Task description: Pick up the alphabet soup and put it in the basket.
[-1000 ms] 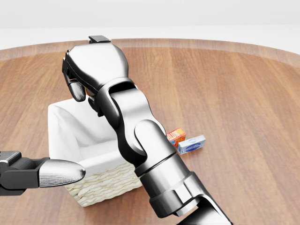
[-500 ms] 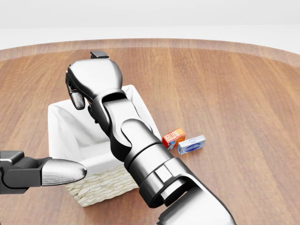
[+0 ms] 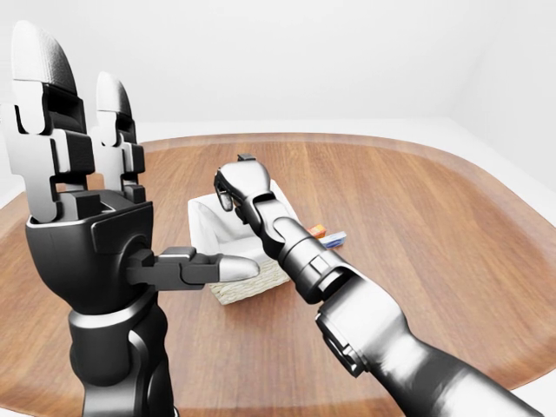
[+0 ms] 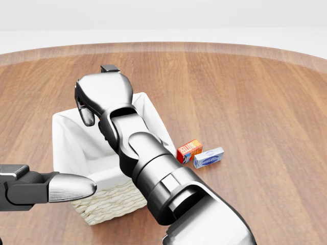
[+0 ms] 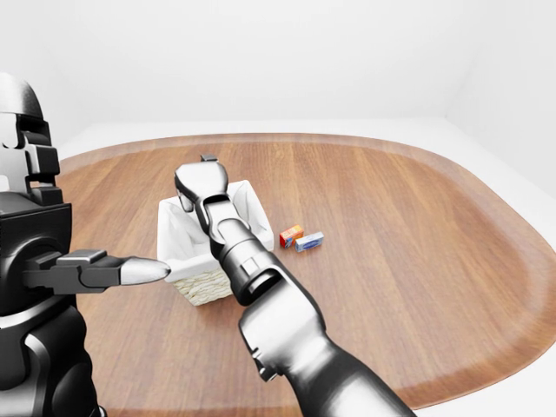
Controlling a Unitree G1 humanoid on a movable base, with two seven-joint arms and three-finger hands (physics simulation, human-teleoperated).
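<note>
Two small boxes lie on the smooth brown wooden counter [image 4: 255,92], touching each other: an orange-red box [image 4: 189,149] and a blue-white box [image 4: 208,157]. Just beside them, to the left in the head view, sits a square woven basket [image 4: 110,201] with a white cloth lining. The alphabet soup cannot be seen in any view. The shiny grey right hand [image 4: 102,92] reaches over the basket with its fingers curled downward; whether they grip anything cannot be told. The left hand [image 3: 82,226] stands upright, fingers spread and straight, thumb pointing sideways, grasping nothing.
</note>
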